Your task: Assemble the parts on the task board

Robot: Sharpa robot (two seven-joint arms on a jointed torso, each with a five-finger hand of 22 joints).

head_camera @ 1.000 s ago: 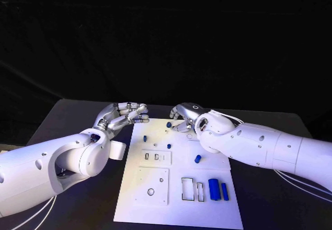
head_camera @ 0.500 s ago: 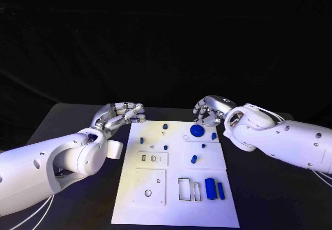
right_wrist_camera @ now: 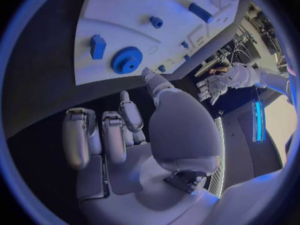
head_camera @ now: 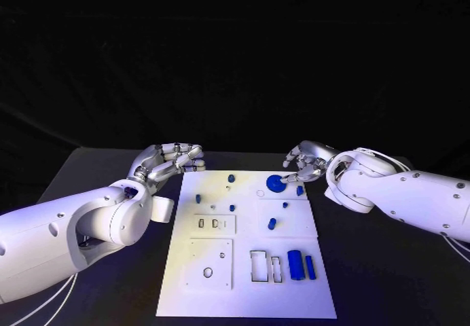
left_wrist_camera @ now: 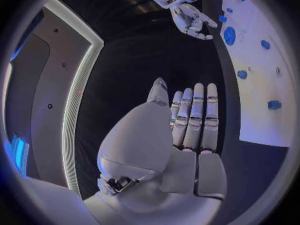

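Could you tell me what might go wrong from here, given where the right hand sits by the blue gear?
The right hand hovers close beside the blue gear at the board's far edge; a careless move could knock it. A small blue block lies next to the gear and could be brushed aside.

Black table (head_camera: 98, 176); white task board (head_camera: 245, 292) flat at middle, long side running away from robot.

Right hand (head_camera: 305, 165) pulls back off the task board (head_camera: 247, 272) toward its far right corner, empty now — and the blue gear (head_camera: 277, 182) it covered a second ago lies there, uncovered.
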